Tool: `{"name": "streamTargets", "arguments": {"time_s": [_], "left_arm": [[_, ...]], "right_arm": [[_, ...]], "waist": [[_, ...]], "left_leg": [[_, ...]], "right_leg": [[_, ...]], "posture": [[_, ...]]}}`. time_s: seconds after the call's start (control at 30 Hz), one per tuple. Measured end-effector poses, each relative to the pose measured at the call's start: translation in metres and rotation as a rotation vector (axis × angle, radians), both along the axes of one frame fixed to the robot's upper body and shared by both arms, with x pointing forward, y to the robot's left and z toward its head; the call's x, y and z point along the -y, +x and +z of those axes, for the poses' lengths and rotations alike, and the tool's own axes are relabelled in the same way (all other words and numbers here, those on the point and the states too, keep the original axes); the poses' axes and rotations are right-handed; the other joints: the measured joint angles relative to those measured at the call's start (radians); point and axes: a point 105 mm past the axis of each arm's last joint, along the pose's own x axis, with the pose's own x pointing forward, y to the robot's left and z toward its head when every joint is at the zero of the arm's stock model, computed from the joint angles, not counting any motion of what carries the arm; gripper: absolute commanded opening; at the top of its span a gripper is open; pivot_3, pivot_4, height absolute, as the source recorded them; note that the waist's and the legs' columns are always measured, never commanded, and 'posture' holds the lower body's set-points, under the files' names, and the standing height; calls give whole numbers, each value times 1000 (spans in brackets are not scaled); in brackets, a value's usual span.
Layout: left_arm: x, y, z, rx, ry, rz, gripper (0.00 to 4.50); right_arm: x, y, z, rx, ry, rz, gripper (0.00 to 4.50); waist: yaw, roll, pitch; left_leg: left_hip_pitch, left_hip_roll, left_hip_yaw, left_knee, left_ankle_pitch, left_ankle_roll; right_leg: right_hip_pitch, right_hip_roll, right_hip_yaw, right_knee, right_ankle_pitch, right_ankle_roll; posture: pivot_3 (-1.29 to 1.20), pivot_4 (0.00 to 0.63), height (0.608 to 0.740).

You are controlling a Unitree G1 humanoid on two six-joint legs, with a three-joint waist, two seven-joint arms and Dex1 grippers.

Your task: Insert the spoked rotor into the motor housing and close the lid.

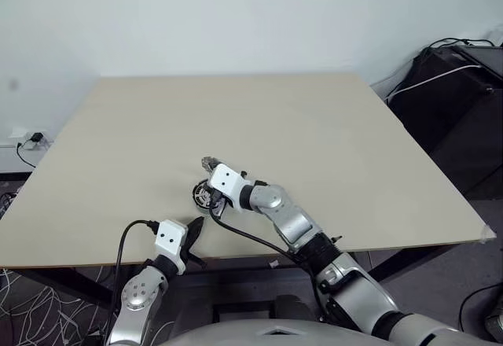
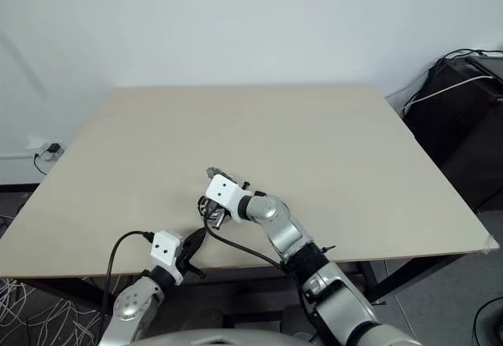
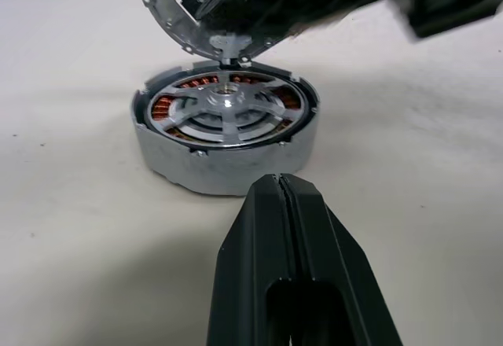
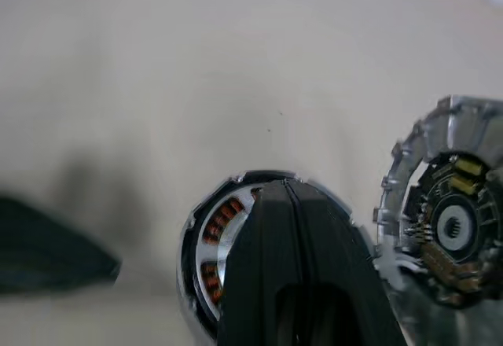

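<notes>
the small round silvery motor housing (image 3: 224, 138) with copper-coloured windings sits on the pale wooden table (image 1: 330, 141), near its front edge. the flat silver spoked rotor (image 3: 225, 112) lies seated inside it, face up, axis vertical. the silvery-grey round lid (image 3: 185, 12) stands raised on edge at the housing's far rim, ribbed inside facing the housing. the right gripper (image 4: 287, 196), 2 fingers pressed shut and empty, hovers over the housing beside the lid. the left gripper (image 3: 280, 185), likewise shut and empty, rests just short of the housing. judgement: closing remains; push the lid's outer face down gently, keeping the housing from sliding.
</notes>
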Motion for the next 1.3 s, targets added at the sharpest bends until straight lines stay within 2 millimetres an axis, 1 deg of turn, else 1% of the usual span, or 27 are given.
{"name": "streamTargets", "arguments": {"time_s": [0.07,0.13,0.23,0.3,0.4,0.47,0.8,1.1,1.27,1.3], "left_arm": [[0,0,0,1,0,-1,0],[0,1,1,3,-1,-4,0],[1,1,1,6,-3,-12,0],[2,1,2,6,-4,-17,0],[2,1,2,5,-4,-23,0],[3,1,2,6,-5,-24,0],[4,0,0,0,-12,-18,0],[2,-3,-3,-12,-13,5,0],[2,-3,-3,-14,-15,9,0],[3,-3,-3,-14,-17,11,0]], "right_arm": [[8,-5,-3,12,-62,52,634],[14,-10,-8,17,-120,104,1270],[17,-14,-11,23,-186,167,2241],[16,-13,-8,45,-219,197,2862],[12,-9,-1,84,-270,246,2862],[9,-8,0,88,-298,273,2862],[4,-8,-18,66,-454,400,2862],[-2,-8,-27,56,-480,433,2862],[-3,-3,-27,63,-502,437,2862],[-3,-2,-27,63,-503,438,2685]], "waist": [[0,0,0],[-1,0,0],[-2,0,0],[-1,0,0],[0,0,0],[0,-1,0],[0,0,0],[0,0,1],[-1,0,1],[-1,0,1]], "left_leg": [[0,0,0,0,0,0],[0,0,0,0,0,0],[0,0,0,0,0,0],[0,0,0,0,0,0],[0,0,0,0,0,0],[0,0,0,0,0,0],[0,0,-1,0,0,0],[0,0,-1,0,0,0],[0,0,-1,0,-1,-2],[0,0,-1,0,-1,-1]], "right_leg": [[0,0,0,0,0,0],[0,1,0,0,0,0],[-1,1,0,1,0,0],[-1,2,0,1,0,0],[0,1,0,1,0,0],[0,1,0,1,0,0],[-1,1,0,1,0,0],[-1,1,-1,1,0,0],[-1,1,-1,1,0,0],[-1,1,-1,1,0,0]], "posture": [[0,0,740],[0,0,740],[0,0,740],[0,0,740],[0,0,740],[0,0,740],[0,0,740],[0,0,740],[0,0,740],[0,0,740]]}}
